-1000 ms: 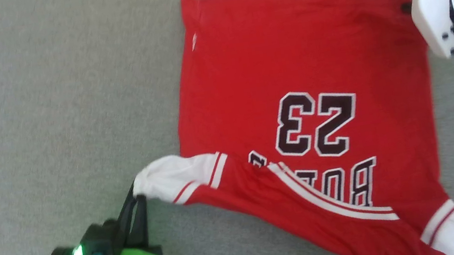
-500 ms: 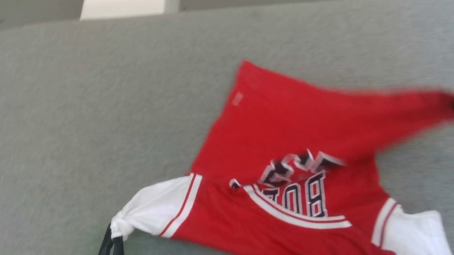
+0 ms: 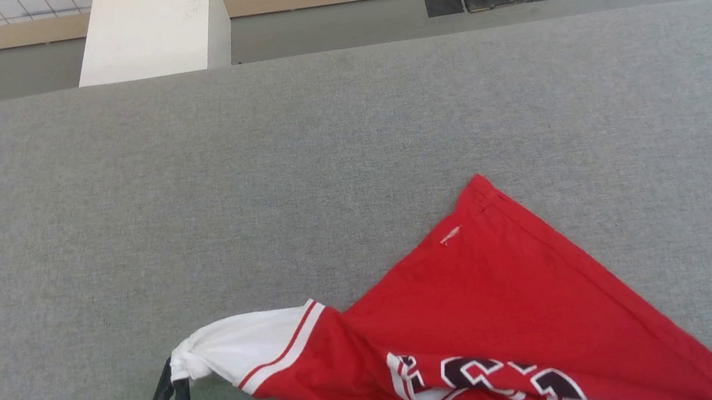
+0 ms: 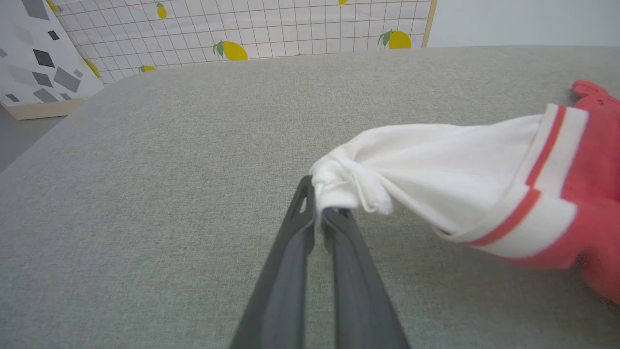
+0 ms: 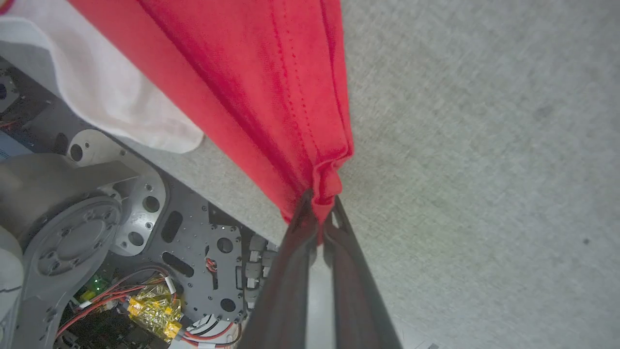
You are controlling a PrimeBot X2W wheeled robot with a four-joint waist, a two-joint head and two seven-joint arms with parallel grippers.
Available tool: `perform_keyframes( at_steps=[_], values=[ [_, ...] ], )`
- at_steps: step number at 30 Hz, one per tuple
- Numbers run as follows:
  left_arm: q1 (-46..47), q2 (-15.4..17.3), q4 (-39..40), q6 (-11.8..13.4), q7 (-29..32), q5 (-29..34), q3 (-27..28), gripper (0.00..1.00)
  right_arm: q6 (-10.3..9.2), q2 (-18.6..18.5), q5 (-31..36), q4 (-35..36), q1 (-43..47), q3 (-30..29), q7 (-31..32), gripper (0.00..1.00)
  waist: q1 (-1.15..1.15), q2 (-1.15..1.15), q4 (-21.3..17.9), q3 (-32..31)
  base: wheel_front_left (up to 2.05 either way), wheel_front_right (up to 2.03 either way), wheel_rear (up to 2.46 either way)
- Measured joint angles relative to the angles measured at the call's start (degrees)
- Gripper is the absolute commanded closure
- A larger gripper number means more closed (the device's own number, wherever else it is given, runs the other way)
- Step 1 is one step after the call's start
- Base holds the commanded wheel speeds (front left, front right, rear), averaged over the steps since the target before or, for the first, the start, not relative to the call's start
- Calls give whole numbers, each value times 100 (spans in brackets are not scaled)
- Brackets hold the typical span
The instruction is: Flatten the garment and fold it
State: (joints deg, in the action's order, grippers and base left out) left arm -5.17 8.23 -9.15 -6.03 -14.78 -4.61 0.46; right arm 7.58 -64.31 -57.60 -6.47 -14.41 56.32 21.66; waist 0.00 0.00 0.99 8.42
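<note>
Pinching the bunched end of a white sleeve [image 4: 436,179] between its two dark fingers, which are pressed together on the cloth, the left gripper [image 4: 318,219] is holding that sleeve at the near left of the grey padded table [image 3: 320,149]. The right gripper [image 5: 319,218], fingers likewise pressed together, is gripping a gathered red corner of the shirt [image 3: 517,289] at the table's near edge. Between them the shirt is lying stretched and creased across the near part of the table, one red corner pointing away and its number print partly folded.
</note>
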Motion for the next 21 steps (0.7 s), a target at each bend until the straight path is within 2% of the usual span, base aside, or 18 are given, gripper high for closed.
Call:
perform_keyframes(
  at_steps=[4,5,6,15,18,21],
  values=[
    [1,-4,-35,-4,0,3,5,100,0,331,103,-134,501,-356,-14,100,0,0,22,-9,0,0,0],
    [0,-7,-47,-4,0,3,8,100,0,386,135,-155,561,-463,-43,68,0,0,23,-22,0,0,0],
    [0,-10,-67,-4,0,5,9,100,1,442,198,-168,627,-609,-80,0,0,0,22,-44,0,0,0],
    [-29,-33,-102,-4,0,38,-14,100,0,569,1162,337,443,-2421,-283,0,0,0,38,-258,0,0,0],
    [-27,-53,-53,-5,0,94,-68,100,0,813,1513,678,137,-2818,-177,0,0,0,86,-229,0,0,0],
    [-11,-77,25,-5,0,169,-129,100,0,1148,1847,895,-296,-2915,100,0,0,0,137,-151,0,0,0]
  ],
)
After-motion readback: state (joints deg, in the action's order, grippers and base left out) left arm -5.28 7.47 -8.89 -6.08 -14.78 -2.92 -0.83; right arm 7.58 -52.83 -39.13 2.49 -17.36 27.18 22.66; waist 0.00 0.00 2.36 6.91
